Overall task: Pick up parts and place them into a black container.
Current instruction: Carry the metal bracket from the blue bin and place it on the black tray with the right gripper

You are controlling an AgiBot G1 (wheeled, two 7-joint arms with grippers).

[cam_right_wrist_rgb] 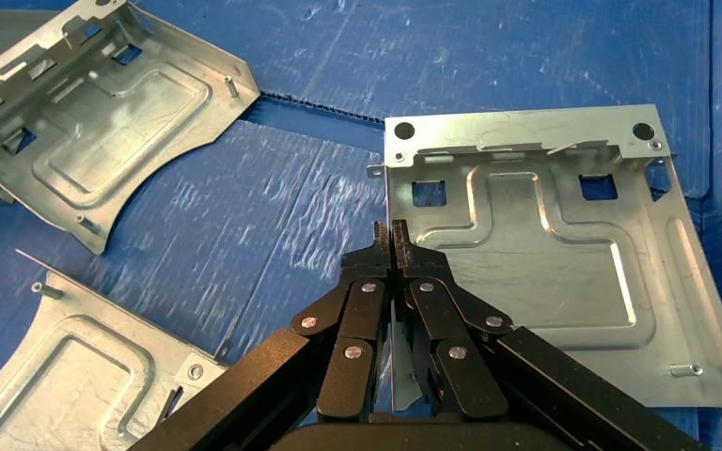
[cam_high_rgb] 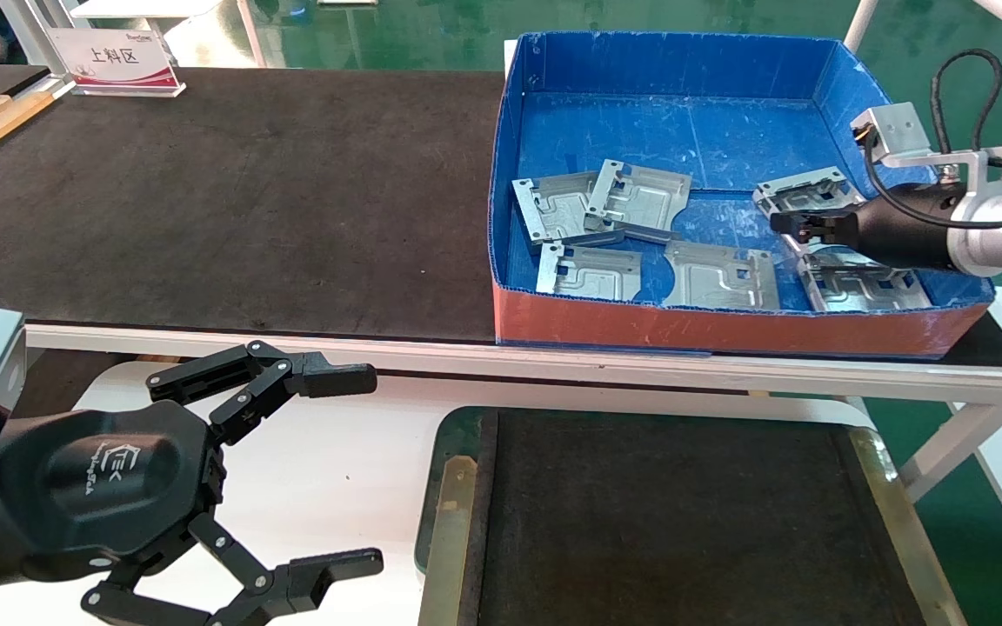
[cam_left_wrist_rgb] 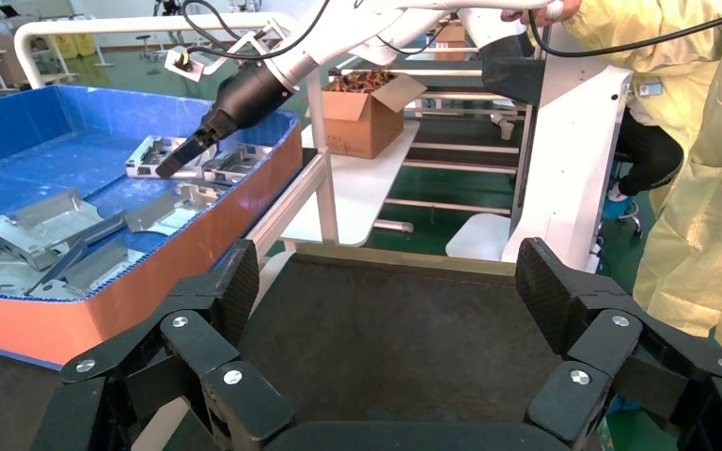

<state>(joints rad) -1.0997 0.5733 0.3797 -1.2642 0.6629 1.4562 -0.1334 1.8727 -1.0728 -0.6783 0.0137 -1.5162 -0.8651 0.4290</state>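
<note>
Inside the blue box (cam_high_rgb: 727, 113) at the far right of the table (cam_high_rgb: 205, 200), the right gripper (cam_right_wrist_rgb: 391, 235) sits low over the floor with its fingers pressed together, tips at the near edge of one plate (cam_right_wrist_rgb: 536, 244); whether a thin edge is pinched between them cannot be told. Six parts (cam_high_rgb: 640, 196) lie scattered in the box, two overlapping at the left, the rest single. These look like thin stamped sheet metal: light, rigid, smooth-faced, likely slippery and sharp at the edges. Lying flat, they offer little to grip; a raised bent tab or an edge overhanging a neighbour seems the soundest hold. The black container (cam_high_rgb: 457, 487) stands empty below the table's front rail. The left gripper (cam_high_rgb: 327, 469) idles beside it, jaws spread wide.
</note>
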